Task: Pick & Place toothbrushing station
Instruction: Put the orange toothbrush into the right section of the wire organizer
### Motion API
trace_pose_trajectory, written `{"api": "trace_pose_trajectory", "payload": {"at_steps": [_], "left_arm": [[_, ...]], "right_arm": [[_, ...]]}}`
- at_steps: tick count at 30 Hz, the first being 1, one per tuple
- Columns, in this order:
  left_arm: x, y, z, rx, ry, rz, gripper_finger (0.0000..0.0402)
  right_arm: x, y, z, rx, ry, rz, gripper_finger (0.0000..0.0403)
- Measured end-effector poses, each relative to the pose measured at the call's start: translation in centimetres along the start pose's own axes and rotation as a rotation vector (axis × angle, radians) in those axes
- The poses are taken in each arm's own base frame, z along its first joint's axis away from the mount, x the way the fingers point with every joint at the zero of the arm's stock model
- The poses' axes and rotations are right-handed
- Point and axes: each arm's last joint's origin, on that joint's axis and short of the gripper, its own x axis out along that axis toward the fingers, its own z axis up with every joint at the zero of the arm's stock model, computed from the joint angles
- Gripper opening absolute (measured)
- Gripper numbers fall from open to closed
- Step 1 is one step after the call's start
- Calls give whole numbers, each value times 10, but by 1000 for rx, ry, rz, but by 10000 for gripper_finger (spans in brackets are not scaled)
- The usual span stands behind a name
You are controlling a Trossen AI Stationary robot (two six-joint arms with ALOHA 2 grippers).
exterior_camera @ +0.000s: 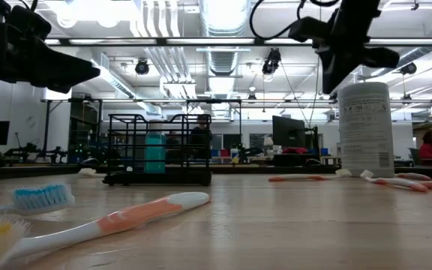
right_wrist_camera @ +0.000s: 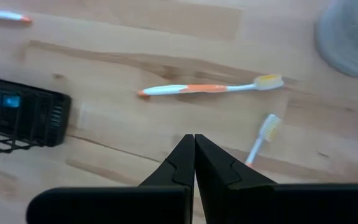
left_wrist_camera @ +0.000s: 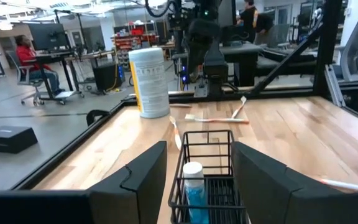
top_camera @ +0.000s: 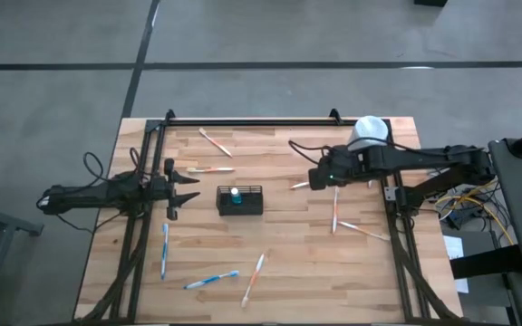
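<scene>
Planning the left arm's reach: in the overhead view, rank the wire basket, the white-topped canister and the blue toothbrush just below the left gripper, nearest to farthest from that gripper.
1. Blue toothbrush, just below the left gripper.
2. Wire basket, to its right at mid-table; nearly as close.
3. White-topped canister, far corner by the right arm.

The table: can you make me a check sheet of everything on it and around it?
Surface: wooden table with a black frame along its edges.
Job's things: black wire basket near the middle, with a small blue bottle standing inside.
Clutter: toothbrushes scattered flat on the wood, such as an orange one and a blue one; a white-topped canister upright at the far right corner.
Pincers: left pincer open, beside the basket, holding nothing; right pincer shut and empty above the wood.
Cables: black ones on both arms; a coloured bundle off the table's right edge.
Surroundings: grey floor; workshop with desks and seated people behind.
</scene>
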Motion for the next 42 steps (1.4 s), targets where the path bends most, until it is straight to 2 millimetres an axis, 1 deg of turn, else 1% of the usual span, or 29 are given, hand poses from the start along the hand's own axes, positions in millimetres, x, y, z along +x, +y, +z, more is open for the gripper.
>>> {"api": "trace_pose_trajectory", "payload": {"at_steps": [3,9,13,15,18,23,27,30,33,37,40,42], "left_arm": [[0,0,-1,1,18,-2,187],[0,0,-2,23,31,-2,186],[0,0,-2,84,32,-2,186],[1,0,-1,89,23,0,187],[1,0,-1,89,16,4,186],[1,0,-1,88,13,5,187],[1,0,-1,88,11,5,186],[1,0,-1,88,11,5,187],[1,0,-1,88,11,5,187],[1,0,-1,88,10,5,186],[1,0,-1,88,10,4,187],[1,0,-1,88,10,4,186]], "right_arm": [[14,-4,-5,-8,5,-13,8],[41,-25,-20,-4,58,-119,9],[52,-35,-28,78,113,-162,9],[56,-40,-31,137,121,-185,8],[59,-43,-32,202,116,-201,9],[59,-42,-32,180,118,-196,9],[57,-36,-30,196,109,-141,9],[56,-30,-28,151,105,-94,9],[55,-35,-28,83,91,-139,8],[56,-37,-29,80,82,-147,8],[56,-35,-29,25,72,-129,9],[56,-37,-28,19,60,-145,9]]}}
